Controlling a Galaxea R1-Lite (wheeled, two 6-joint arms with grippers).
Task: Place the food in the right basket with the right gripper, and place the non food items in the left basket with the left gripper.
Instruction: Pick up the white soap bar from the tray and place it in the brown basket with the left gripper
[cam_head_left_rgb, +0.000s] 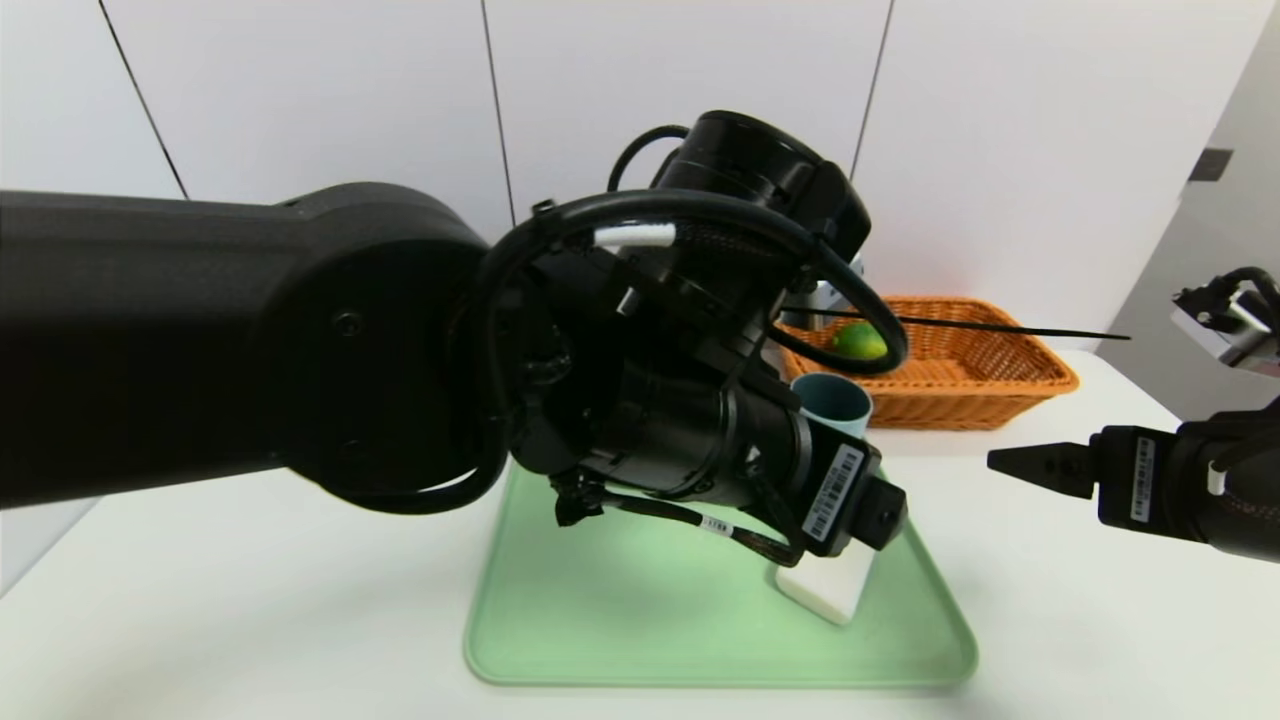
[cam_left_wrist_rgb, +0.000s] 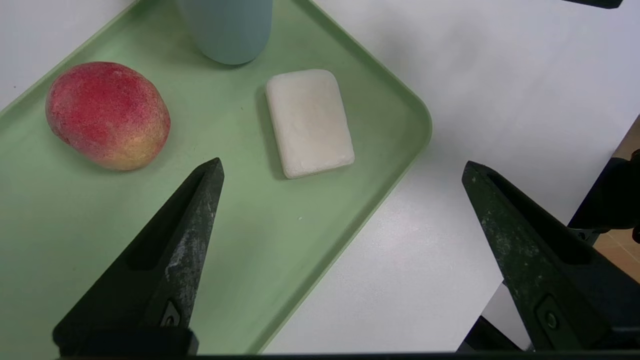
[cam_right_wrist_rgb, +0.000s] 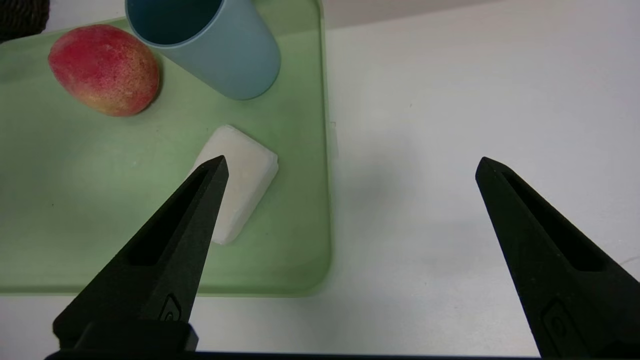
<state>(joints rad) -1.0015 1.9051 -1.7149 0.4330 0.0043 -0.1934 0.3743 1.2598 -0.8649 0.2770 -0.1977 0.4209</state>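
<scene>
From the head view, the left arm (cam_head_left_rgb: 300, 340) fills the middle of the scene and hangs over a pale green tray (cam_head_left_rgb: 600, 640) on the white bench (cam_head_left_rgb: 1050, 620); a white block (cam_head_left_rgb: 825, 590) lies on the tray just under the arm's wrist, a blue-grey cup (cam_head_left_rgb: 835, 402) stands behind it, and a green citrus fruit (cam_head_left_rgb: 860, 342) lies inside the orange basket (cam_head_left_rgb: 960, 385) at the far right of the bench; the right tool (cam_head_left_rgb: 1030, 466) hovers off the tray's right side; the dark basket cannot be made out here. In the left wrist view, the left tool (cam_left_wrist_rgb: 342, 172) hangs released, its fingers (cam_left_wrist_rgb: 175, 250) wide apart and holding nothing, above the tray's corner; the white block lies flat beneath and between them, a pink-red peach (cam_left_wrist_rgb: 107, 115) rests farther along the tray, the cup beside the block. In the right wrist view, the right tool (cam_right_wrist_rgb: 352, 167) is likewise released and bare, over the bench just beside the tray's edge; peach, cup and block sit on the tray.
</scene>
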